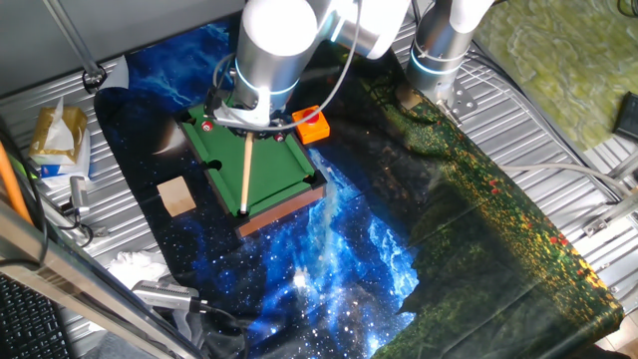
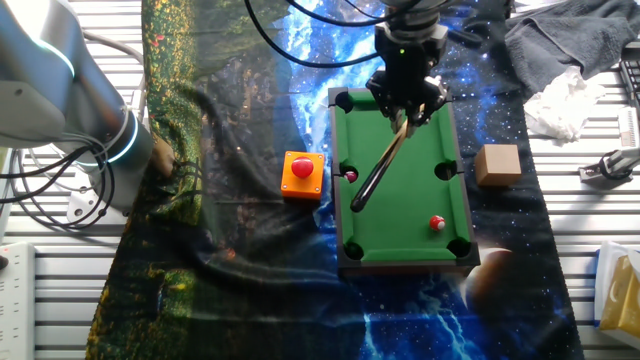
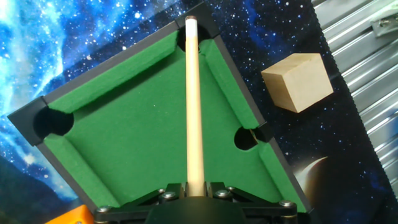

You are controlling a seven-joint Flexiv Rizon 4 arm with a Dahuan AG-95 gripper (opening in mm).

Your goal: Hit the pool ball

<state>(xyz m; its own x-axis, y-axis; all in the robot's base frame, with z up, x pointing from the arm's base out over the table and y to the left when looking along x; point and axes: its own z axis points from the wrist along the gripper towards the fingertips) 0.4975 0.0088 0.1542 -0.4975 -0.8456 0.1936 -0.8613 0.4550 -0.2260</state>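
The miniature green pool table [image 2: 400,235] lies on the starry cloth. The pool ball [image 2: 437,223], tiny, bright red with a whitish spot, rests on the felt near the table's lower right corner pocket. My gripper [image 2: 404,112] hangs over the table's upper end, shut on a wooden cue stick [image 2: 380,165] that slants down-left across the felt. The cue's butt end is well left of the ball and apart from it. In the hand view my gripper [image 3: 195,186] holds the cue [image 3: 194,99] pointing at a corner pocket; the ball is out of that view.
A darker maroon ball [image 2: 351,176] sits by the left side pocket, close to the cue's butt end in the picture. An orange box with a red button [image 2: 302,175] stands left of the table. A wooden block [image 2: 497,165] stands to its right and also shows in the hand view [image 3: 297,81].
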